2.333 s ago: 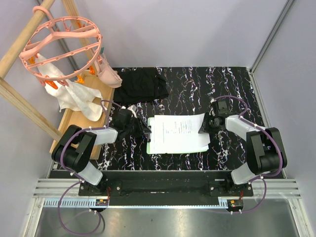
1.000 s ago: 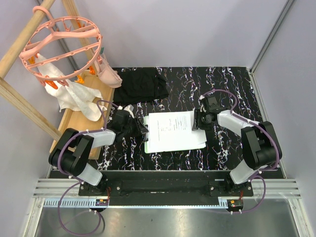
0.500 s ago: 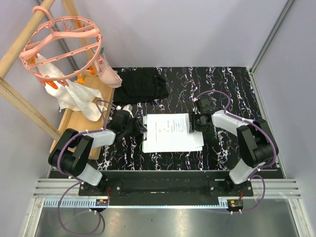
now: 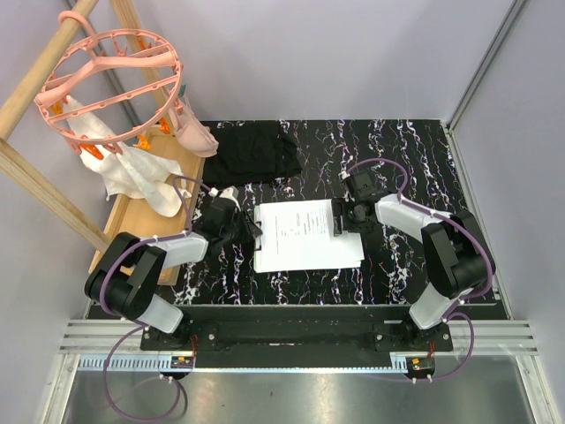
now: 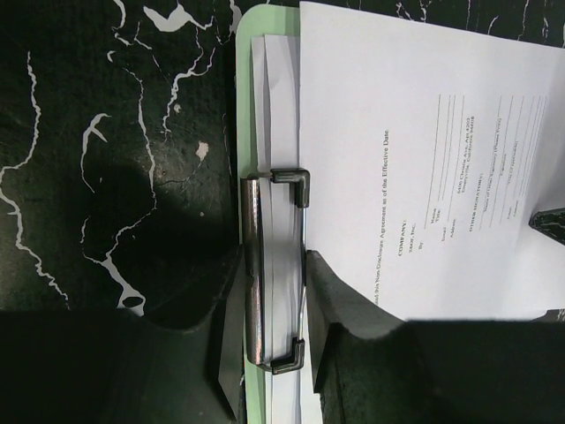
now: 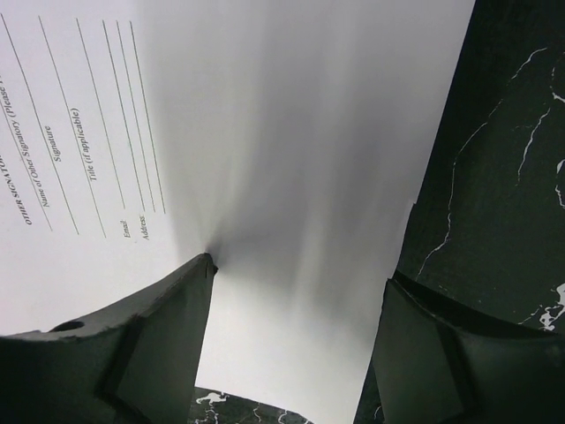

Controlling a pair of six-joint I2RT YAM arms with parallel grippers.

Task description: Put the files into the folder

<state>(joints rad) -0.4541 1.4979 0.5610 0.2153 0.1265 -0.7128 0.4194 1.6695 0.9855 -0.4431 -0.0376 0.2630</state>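
Note:
The files (image 4: 309, 237) are a stack of white sheets, the top one printed, lying mid-table on the light-green folder, which they almost fully hide from above. In the left wrist view the folder's green edge (image 5: 244, 53) and its dark metal clip (image 5: 275, 265) show, with sheet edges (image 5: 397, 115) lying under the clip. My left gripper (image 4: 250, 228) is shut on the clip (image 5: 270, 265). My right gripper (image 4: 341, 218) is open at the sheets' right end (image 6: 291, 132). One fingertip (image 6: 199, 274) presses the paper. The other finger is past the paper's edge, over the table.
A black fabric piece (image 4: 252, 150) lies at the back of the black marbled table (image 4: 415, 150). At left stand a wooden board (image 4: 132, 225), a white cloth rag (image 4: 141, 177), a pink round hanger (image 4: 110, 79) and wooden poles. Walls close off the back and right.
My right gripper has moved left, sliding the sheets left toward the clip so that they cover a little more of the green folder. My left gripper has stayed on the clip.

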